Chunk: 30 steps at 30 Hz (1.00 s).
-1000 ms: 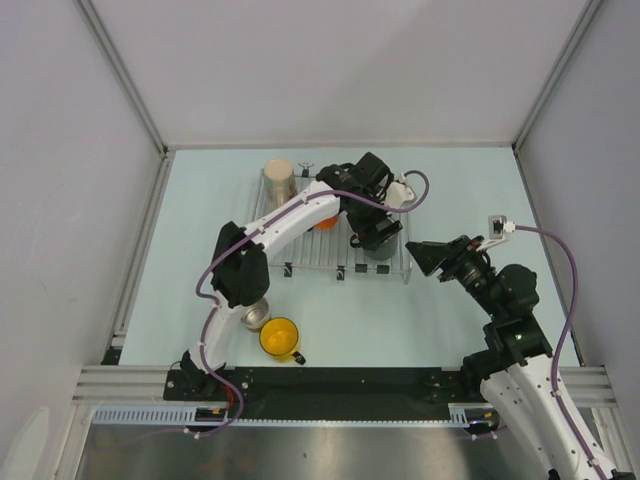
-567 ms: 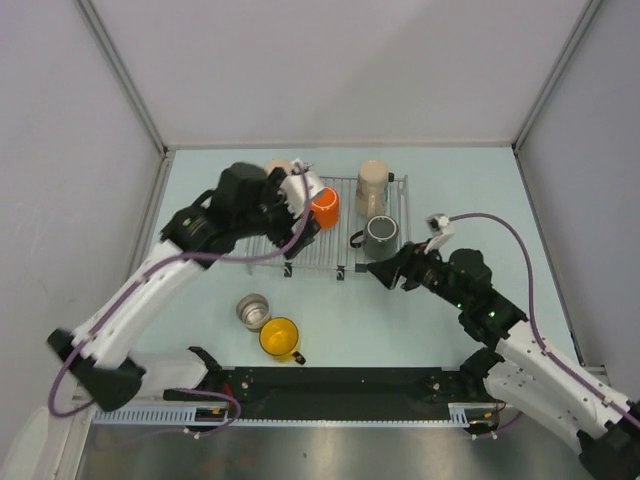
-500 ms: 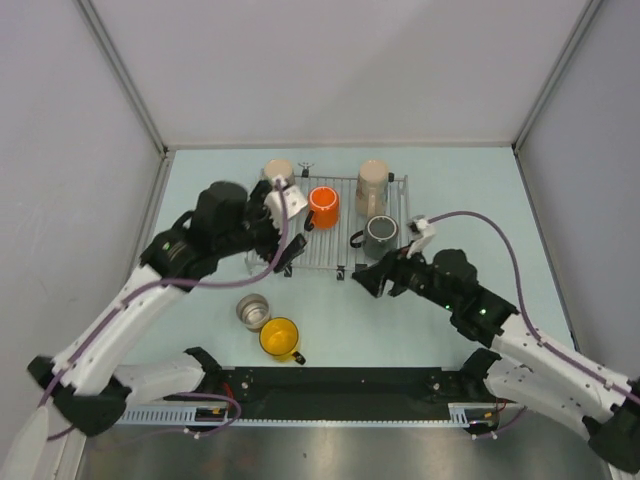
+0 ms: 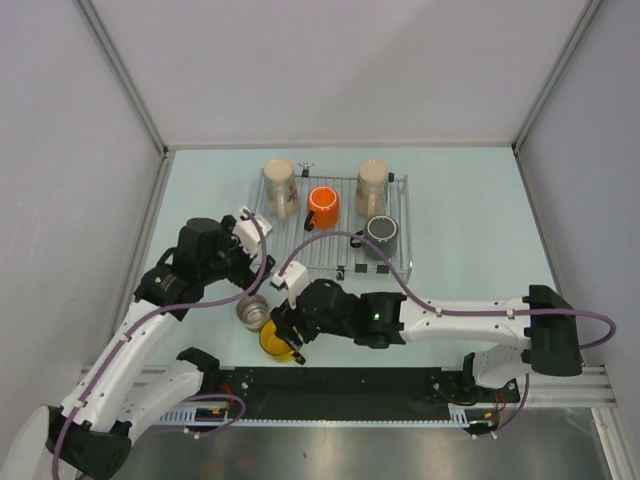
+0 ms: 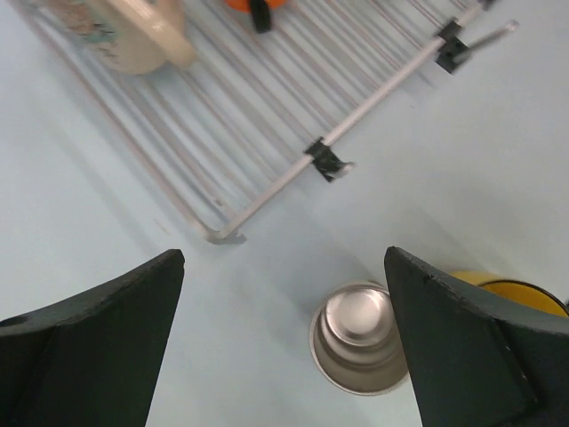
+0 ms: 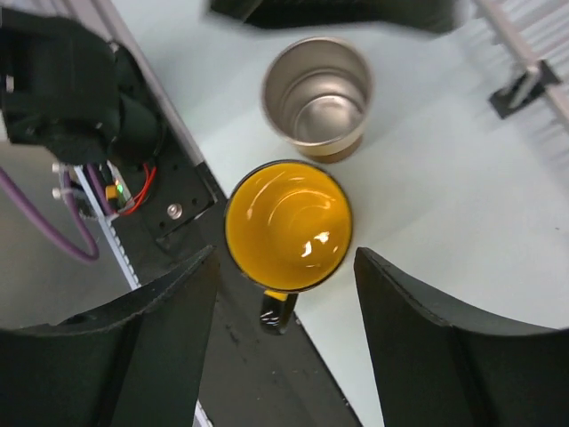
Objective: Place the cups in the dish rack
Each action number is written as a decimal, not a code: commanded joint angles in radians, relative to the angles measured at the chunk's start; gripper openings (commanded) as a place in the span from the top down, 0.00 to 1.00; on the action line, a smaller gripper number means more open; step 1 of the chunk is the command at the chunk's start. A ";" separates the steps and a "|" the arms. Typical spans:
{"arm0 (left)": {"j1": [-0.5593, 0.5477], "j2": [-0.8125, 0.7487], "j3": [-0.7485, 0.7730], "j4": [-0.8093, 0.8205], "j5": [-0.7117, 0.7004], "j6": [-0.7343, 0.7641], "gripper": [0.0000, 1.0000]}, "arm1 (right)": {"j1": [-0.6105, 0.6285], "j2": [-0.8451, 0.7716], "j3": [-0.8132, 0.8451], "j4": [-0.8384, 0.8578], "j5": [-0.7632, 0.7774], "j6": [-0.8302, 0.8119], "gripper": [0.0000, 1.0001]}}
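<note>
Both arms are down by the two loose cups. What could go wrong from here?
1. The steel cup and yellow cup stand close together; the open right gripper, closing on the yellow one, could knock the steel one over.
2. The open left gripper hovers by the same spot, so the arms could collide.

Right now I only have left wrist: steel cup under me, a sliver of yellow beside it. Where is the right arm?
Observer: The right pincer is open above the yellow cup, with a finger either side of it in its own camera.
Operator: Yellow handle?
Observer: It points toward the near edge, at the black base rail.
Operator: Rack count?
Observer: Four in the dish rack: a beige mug back left, a second beige mug back right, the orange-red cup between them, and the dark grey cup front right.
</note>
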 commanded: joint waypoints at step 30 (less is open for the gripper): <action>0.399 0.041 -0.031 0.154 0.307 -0.036 0.00 | 0.068 0.400 0.281 -0.117 -0.021 -0.034 1.00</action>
